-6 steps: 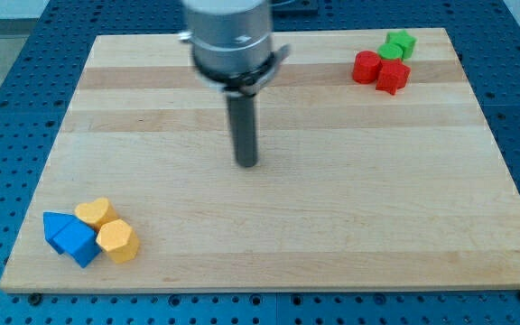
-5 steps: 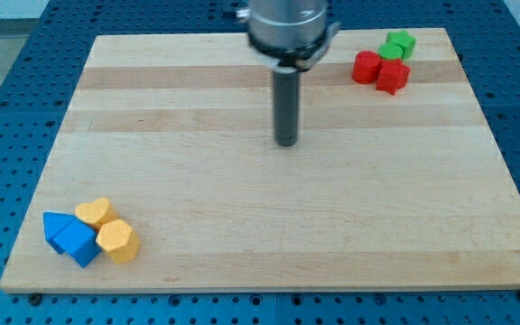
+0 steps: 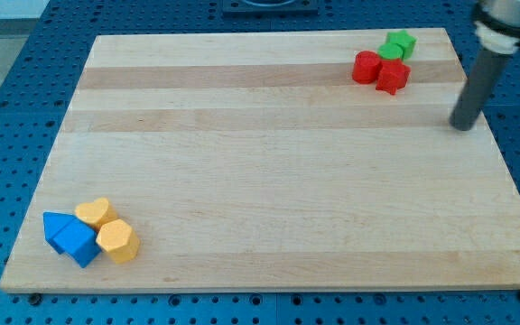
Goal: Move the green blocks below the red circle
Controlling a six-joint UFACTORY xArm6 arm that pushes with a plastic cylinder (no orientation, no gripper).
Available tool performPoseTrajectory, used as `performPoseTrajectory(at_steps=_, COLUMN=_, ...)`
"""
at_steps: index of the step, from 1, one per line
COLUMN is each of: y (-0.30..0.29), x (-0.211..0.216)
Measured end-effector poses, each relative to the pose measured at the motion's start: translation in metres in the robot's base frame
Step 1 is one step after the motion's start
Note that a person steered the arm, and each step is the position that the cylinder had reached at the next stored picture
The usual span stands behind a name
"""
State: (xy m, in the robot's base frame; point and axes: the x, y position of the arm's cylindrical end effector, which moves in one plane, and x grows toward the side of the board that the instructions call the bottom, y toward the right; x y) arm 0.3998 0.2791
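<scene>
My tip (image 3: 463,126) sits at the right edge of the frame, upper half, near the board's right edge. It touches no block and holds nothing; it is a plain rod end with no jaws to open or close. It stands below and to the right of the red-green cluster, apart from it. Likely reason: coming round the cluster's right side to get at the green blocks from above, since they need to go down past the red ones.

Green blocks (image 3: 396,44) sit in the upper right corner of the frame, two pieces pressed together, the upper one looks star-like, shapes not sure. They lie above the red pair, so the task is not done. Red circle (image 3: 366,67) is the rounded piece on the left, touching the other red block (image 3: 392,76), angular, star-like.

Rod: dark, smooth, cylindrical. Board (image 3: 269,190): pale wood, visible grain bands. Blocks: matte, chunky.

Lower left of frame: yellow blocks (image 3: 106,229) and blue blocks (image 3: 69,236) bunched together, irrelevant.
</scene>
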Motion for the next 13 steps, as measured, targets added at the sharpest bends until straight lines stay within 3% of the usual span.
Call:
performPoseTrajectory(at_steps=1, y=0.024, x=-0.064)
performPoseTrajectory(at_steps=3, y=0.0, x=-0.201)
performPoseTrajectory(at_steps=4, y=-0.038, x=-0.208)
performPoseTrajectory(at_steps=6, y=-0.048, x=-0.204)
performPoseTrajectory(at_steps=13, y=-0.146, x=-0.084)
